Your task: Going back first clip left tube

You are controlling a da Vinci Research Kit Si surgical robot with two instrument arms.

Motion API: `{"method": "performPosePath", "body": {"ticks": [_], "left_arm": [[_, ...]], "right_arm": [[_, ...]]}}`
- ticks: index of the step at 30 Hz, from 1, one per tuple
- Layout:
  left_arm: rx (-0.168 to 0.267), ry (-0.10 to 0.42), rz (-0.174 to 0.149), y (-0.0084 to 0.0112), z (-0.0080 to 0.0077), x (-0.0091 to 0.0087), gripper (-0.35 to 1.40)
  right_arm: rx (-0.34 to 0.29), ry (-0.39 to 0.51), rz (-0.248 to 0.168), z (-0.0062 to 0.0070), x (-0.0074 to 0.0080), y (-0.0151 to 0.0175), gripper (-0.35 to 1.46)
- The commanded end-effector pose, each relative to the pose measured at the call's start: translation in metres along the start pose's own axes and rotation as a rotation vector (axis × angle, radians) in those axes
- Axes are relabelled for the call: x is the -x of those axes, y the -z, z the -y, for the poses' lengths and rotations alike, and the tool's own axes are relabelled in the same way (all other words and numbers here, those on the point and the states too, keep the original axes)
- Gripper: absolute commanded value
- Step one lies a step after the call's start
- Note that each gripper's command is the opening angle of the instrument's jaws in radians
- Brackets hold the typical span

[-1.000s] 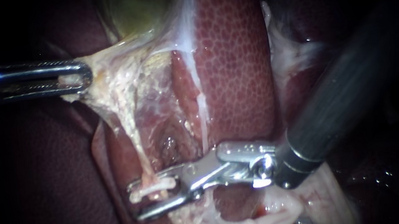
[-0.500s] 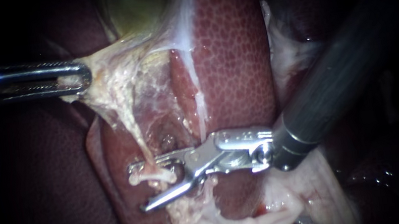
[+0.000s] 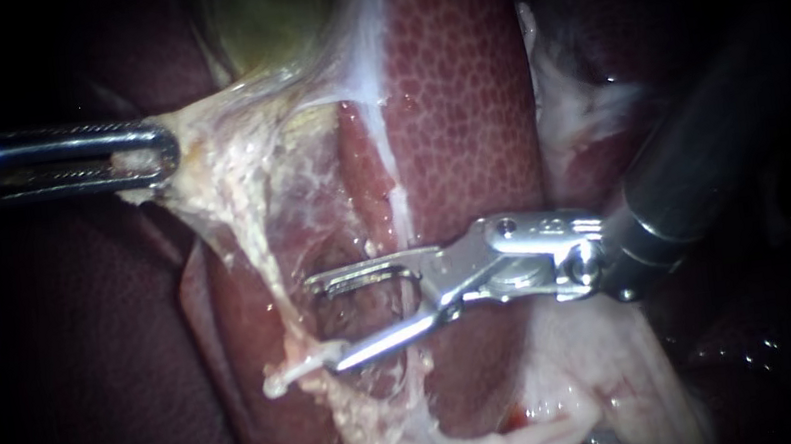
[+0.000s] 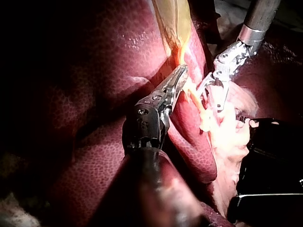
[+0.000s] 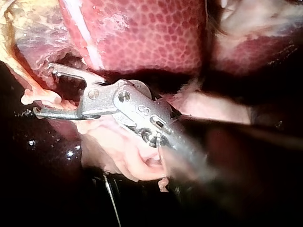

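In the endoscope view my left instrument point(image 3: 145, 152) reaches in from the left, its jaws shut on pale fatty tissue point(image 3: 228, 172) and holding it taut. A thin pale tube point(image 3: 265, 268) runs down from that tissue. A white clip point(image 3: 295, 370) sits across the tube's lower end. My right instrument point(image 3: 325, 323) comes in from the right, its jaws open and just right of the tube. Its lower jaw tip lies by the clip's end. In the right wrist view the open jaws point(image 5: 45, 90) stand beside the clip point(image 5: 40, 98). In the left wrist view the left instrument point(image 4: 182, 75) grips yellowish tissue.
The red mottled liver point(image 3: 460, 93) fills the middle, with the greenish gallbladder point(image 3: 269, 16) above it. A second pale strand point(image 3: 399, 211) runs down the liver beside the right instrument's hinge. Loose white tissue point(image 3: 503, 440) lies below the right instrument. A black object point(image 4: 270, 165) lies beyond the pale tissue in the left wrist view.
My right instrument has drawn back right and upward. Its jaws no longer straddle the clip and tube; the clip stays on the tube. The left instrument has held still.
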Motion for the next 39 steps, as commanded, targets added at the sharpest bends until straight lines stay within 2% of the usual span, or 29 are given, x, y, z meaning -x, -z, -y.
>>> {"method": "performPosePath", "body": {"ticks": [1, 5, 9, 13, 19, 22, 26, 31, 35, 39], "left_arm": [[0.0, 0.0, 0.0, 0.0, 0.0, 0.0, -0.35], [0.0, 0.0, 0.0, 0.0, 0.0, 0.0, -0.35], [-0.001, 0.0, 0.0, 0.0001, 0.0, 0.0, -0.35], [-0.001, 0.0, 0.0, 0.0002, 0.0, 0.0, -0.35], [0.0, 0.0, 0.0, -0.0001, 0.0, -0.0001, -0.35], [0.001, -0.001, 0.001, -0.0002, 0.0, -0.0002, -0.35], [0.002, -0.002, 0.001, -0.0006, -0.0001, -0.0005, -0.35], [0.005, -0.009, 0.007, -0.0016, -0.0009, -0.0017, -0.35], [0.011, -0.026, -0.013, -0.0035, -0.0018, -0.0036, -0.35], [0.005, -0.026, -0.041, -0.0065, -0.0025, -0.0058, -0.35]], "right_arm": [[-0.002, 0.0, 0.0, 0.0001, 0.0, 0.0, 0.6], [-0.005, 0.0, 0.0, 0.0006, -0.0001, 0.0003, 0.6], [-0.01, 0.007, 0.0, 0.0012, -0.0008, 0.0021, 0.6], [0.007, 0.028, -0.001, 0.002, -0.0025, 0.0056, 0.6], [0.035, 0.047, 0.031, 0.0033, -0.006, 0.011, 0.6], [0.042, 0.067, 0.045, 0.0041, -0.0078, 0.0127, 0.6], [0.039, 0.09, 0.055, 0.0051, -0.0091, 0.0137, 0.6], [0.038, 0.098, 0.056, 0.0056, -0.0093, 0.0136, 0.6], [0.038, 0.098, 0.057, 0.0055, -0.0092, 0.0138, 0.6], [0.038, 0.098, 0.058, 0.0056, -0.0092, 0.0138, 0.6]]}}
